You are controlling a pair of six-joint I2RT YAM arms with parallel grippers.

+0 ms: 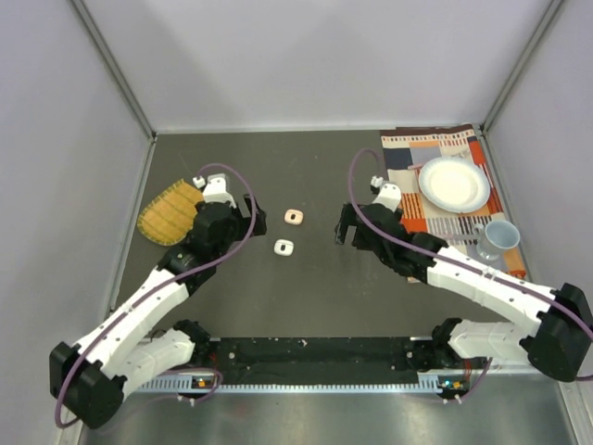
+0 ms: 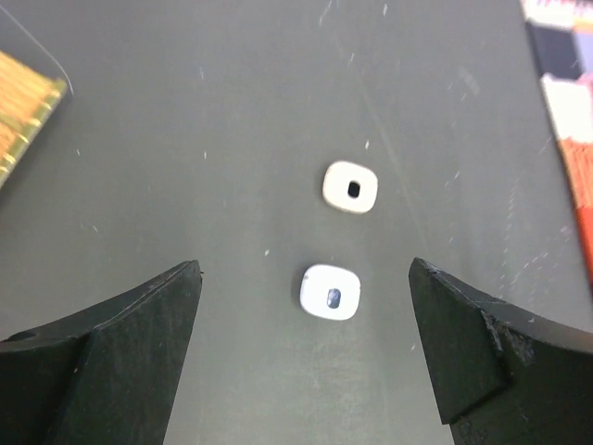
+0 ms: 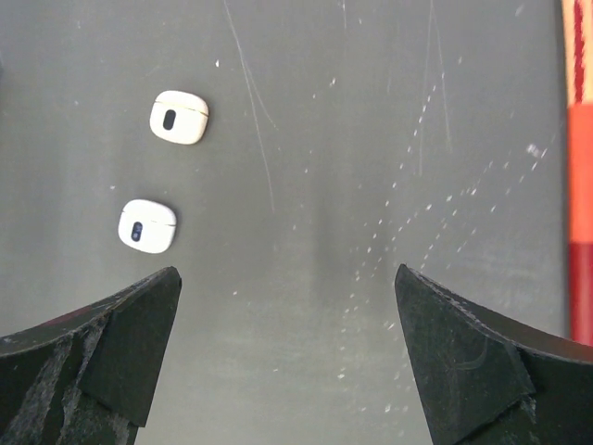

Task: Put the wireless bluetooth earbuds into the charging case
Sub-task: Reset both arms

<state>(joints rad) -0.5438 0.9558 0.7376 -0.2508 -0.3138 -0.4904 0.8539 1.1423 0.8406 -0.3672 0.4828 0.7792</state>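
Two small rounded-square charging cases lie shut on the dark table. One is white (image 1: 283,247) (image 2: 330,291) (image 3: 147,226) and the other pale peach (image 1: 294,217) (image 2: 350,186) (image 3: 179,117), and each has a dark oval mark on top. No earbuds show in any view. My left gripper (image 1: 245,209) (image 2: 306,268) hangs open just left of the cases, with the white case on the table a little beyond the gap between its fingertips. My right gripper (image 1: 344,227) (image 3: 287,270) stands open and empty to the right of the cases, over bare table.
A yellow woven mat (image 1: 170,212) (image 2: 17,116) lies at the far left. A patterned cloth (image 1: 415,156) (image 2: 567,102) (image 3: 580,195) at the back right carries a white plate (image 1: 454,183) and a pale blue cup (image 1: 500,237). Walls enclose the table on three sides.
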